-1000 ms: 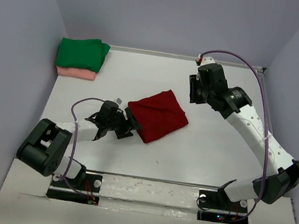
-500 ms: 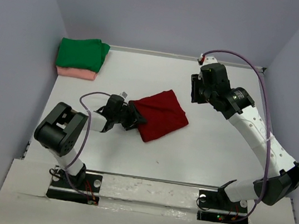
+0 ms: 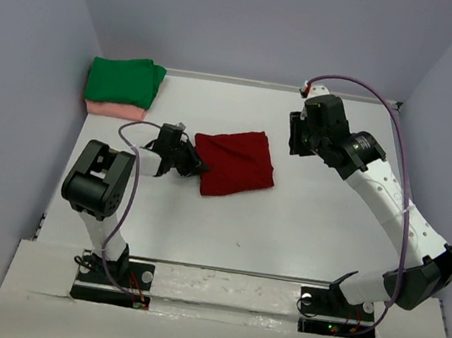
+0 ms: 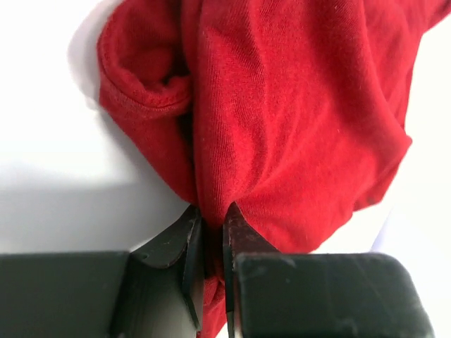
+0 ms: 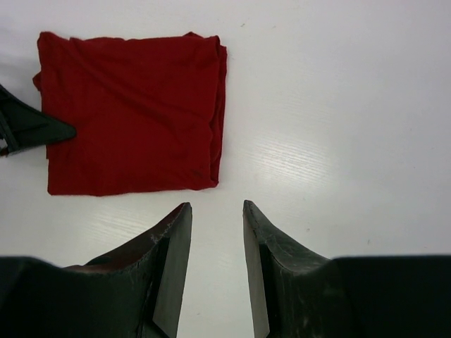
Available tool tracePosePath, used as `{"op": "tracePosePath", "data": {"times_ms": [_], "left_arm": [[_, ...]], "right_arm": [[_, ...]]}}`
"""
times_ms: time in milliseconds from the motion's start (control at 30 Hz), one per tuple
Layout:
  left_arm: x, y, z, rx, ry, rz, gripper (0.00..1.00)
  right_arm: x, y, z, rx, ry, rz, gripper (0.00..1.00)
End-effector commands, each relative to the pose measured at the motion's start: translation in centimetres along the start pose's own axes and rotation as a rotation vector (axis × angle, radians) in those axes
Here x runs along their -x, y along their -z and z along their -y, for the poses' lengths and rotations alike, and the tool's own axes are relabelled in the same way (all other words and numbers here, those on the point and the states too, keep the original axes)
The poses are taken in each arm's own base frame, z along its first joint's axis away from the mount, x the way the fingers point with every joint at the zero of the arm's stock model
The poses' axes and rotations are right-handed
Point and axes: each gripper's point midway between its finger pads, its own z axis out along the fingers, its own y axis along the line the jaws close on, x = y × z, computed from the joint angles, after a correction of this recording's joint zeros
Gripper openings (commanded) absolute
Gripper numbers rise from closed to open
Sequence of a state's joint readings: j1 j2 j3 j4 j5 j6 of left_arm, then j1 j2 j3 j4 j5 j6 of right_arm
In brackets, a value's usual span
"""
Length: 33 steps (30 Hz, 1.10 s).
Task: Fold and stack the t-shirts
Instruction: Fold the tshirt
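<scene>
Near the centre of the table [image 3: 328, 227], a shade toward 9 o'clock: dark red t-shirt [image 3: 235, 164], already folded to a compact rectangle and lying flat. Clamped at its 9 o'clock edge by the left gripper [image 4: 210, 222], jaws drawn narrow on a ridge of red cloth. Bunches that edge into a small hump, as seen from the left wrist. Above bare surface at about 2 o'clock of the shirt: right gripper [image 5: 215, 208], jaws moderately apart, nothing between them, clear of the cloth.

Off at 10 o'clock, in the far left corner: bright green t-shirt [image 3: 124, 79], folded and lying on top of the pale salmon pink t-shirt [image 3: 114, 110], only the pink's near edge showing beneath.

Judging by the layout: two of three folded and stacked; the third folded but well apart from the pile. Left to do, apparently: carry the red one toward 10 o'clock and set it squarely on the green. Worth watching: a single-edge pinch, likely to let the folds slump or open in transit. No telling from here how many layers sit in the grip.
</scene>
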<state>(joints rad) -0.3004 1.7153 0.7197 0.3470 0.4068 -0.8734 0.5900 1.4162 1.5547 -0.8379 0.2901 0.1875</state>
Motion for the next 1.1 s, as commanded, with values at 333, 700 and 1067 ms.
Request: {"op": "tracePosePath", "data": {"times_ms": [333,700,1067], "left_arm": [[6.6,-1.6,1.8,0.042,-0.176,0.029,0.10],[3.3,-3.0,2.0,0.097,-0.260,-0.100,0.06],[-0.8,-1.6,1.7,0.130,-0.287,-0.156,0.04]], "right_arm": [[-0.6,-0.4,-1.6,0.087,-0.001,-0.035,0.41],[-1.7,-1.2,-1.8,0.098,0.005,-0.057,0.41],[-4.8,-7.9,-3.6,0.085,-0.004,-0.170,0.00]]}}
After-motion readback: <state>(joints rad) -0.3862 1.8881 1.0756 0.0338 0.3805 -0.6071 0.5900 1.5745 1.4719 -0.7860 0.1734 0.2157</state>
